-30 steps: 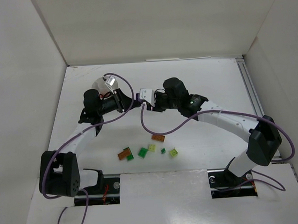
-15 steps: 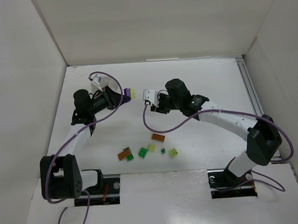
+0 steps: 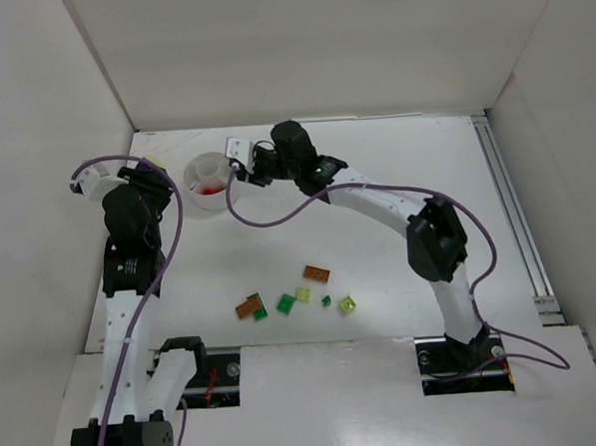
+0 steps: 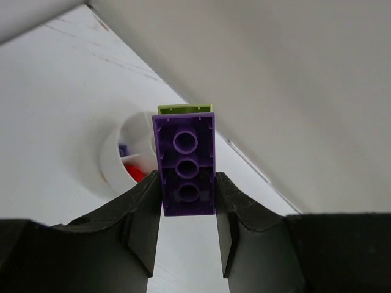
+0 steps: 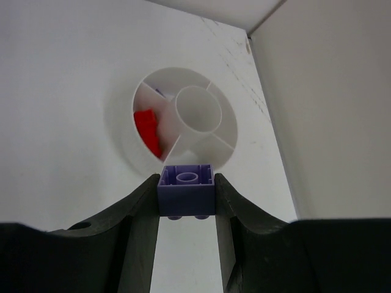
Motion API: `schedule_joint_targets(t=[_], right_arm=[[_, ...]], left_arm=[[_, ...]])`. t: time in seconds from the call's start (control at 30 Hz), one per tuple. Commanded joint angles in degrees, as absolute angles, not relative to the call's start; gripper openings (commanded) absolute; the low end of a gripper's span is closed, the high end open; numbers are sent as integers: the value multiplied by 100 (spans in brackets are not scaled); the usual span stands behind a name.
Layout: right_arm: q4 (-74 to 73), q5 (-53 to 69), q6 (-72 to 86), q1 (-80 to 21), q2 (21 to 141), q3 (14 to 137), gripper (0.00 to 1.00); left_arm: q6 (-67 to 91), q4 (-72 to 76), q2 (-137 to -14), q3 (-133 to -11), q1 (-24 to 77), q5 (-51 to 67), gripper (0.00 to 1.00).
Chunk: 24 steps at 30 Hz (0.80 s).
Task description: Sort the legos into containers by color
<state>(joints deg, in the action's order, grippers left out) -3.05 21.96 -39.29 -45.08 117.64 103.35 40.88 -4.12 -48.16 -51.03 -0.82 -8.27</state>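
Note:
The white divided dish [image 3: 190,177] stands at the back left of the table. A red lego [image 5: 147,129] and a small lilac piece [image 5: 160,92] lie in its wedges. My right gripper [image 3: 239,170] hovers at the dish's right rim, shut on a lilac square lego [image 5: 186,189]. My left gripper [image 3: 145,171] is left of the dish near the side wall. It is shut on a purple lego [image 4: 184,163] that has a yellow-green lego [image 4: 183,108] stuck on its far end. The dish [image 4: 110,160] shows just beyond it.
Several loose legos lie near the front middle: an orange one [image 3: 317,274], an orange-brown one [image 3: 248,309], greens [image 3: 285,304] and yellow-greens [image 3: 347,303]. White walls close in the left, back and right sides.
The left arm has swung left and back toward the side wall, carrying its purple lego. The right arm has reached left and back, up to the dish with its lilac lego.

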Motion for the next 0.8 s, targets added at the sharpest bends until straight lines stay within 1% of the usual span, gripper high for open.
schedule_joint_targets(t=[0.0, 0.03, 0.07, 0.13, 0.17, 0.2, 0.27, 0.33, 0.43, 0.57, 0.77], right_arm=[[18, 2207, -3709, -4798, 12478, 11493, 35], [18, 1936, -3709, -4860, 12689, 11792, 35], [70, 1742, -3657, -4982, 12918, 12430, 35], [70, 1268, -3586, -5045, 13629, 13127, 35], [70, 1205, -3586, -5123, 13849, 13461, 35], [70, 1126, -3525, -5176, 14226, 14048, 35], [202, 1011, -3437, -5177, 14509, 14447, 36], [640, 950, -3384, -5229, 14669, 14555, 38], [1351, 896, -3384, -5344, 14870, 14318, 39], [1817, 896, -3384, -5344, 15379, 14747, 44], [2504, 844, -3331, -5344, 15952, 15073, 44]], left_arm=[[4298, -1063, -4886, -5291, -88, -2153, 0], [4359, -1063, -4887, -5343, -88, -2153, 0], [4359, -1063, -4887, -5344, -88, -2153, 0], [4359, -1063, -4887, -5282, -88, -2153, 0], [4359, -1011, -4887, -5230, -88, -2153, 0], [4359, -1011, -4887, -5229, -88, -2153, 0], [4359, -1011, -4825, -5177, -88, -2153, 0], [4359, -958, -4703, -5124, -88, -2153, 0], [4359, -827, -4633, -5071, -88, -1978, 0], [4359, -826, -4474, -5019, -88, -1916, 0], [4359, -651, -4307, -4860, -88, -1644, 0]])
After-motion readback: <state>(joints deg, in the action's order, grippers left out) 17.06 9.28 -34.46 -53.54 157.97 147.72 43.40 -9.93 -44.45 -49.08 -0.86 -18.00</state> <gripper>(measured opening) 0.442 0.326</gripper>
